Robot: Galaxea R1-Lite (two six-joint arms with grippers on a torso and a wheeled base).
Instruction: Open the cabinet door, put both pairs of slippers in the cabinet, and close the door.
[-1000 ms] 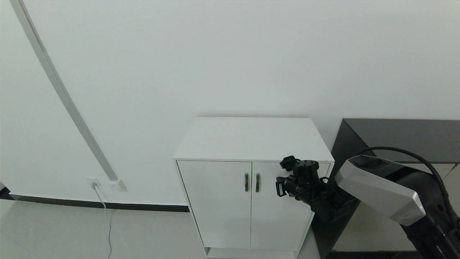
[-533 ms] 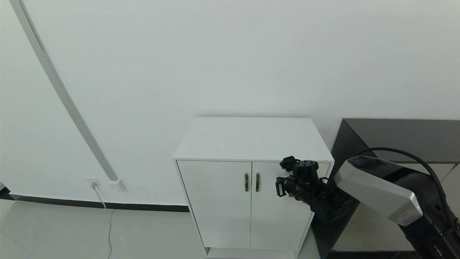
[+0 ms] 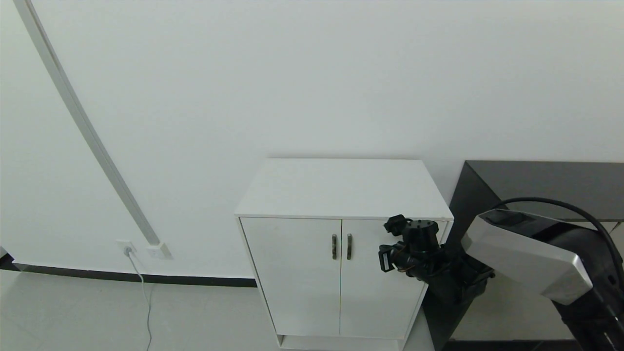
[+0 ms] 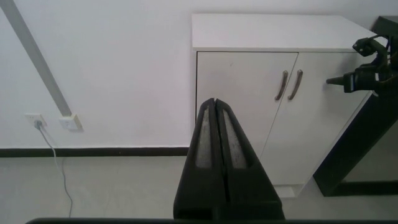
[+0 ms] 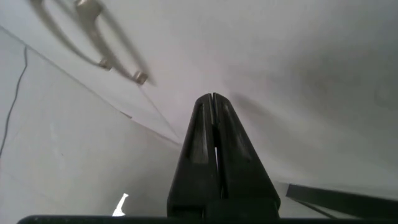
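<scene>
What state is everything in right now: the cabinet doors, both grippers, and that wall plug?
Left door: closed.
Right door: closed.
Left gripper: shut, empty.
Right gripper: shut, empty, in front of the right door.
Plug: in the wall socket.

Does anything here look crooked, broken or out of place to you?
Nothing stands out. The white cabinet stands square against the wall, both doors shut flush, handles straight. The right gripper, shut, hangs close in front of the right door.
</scene>
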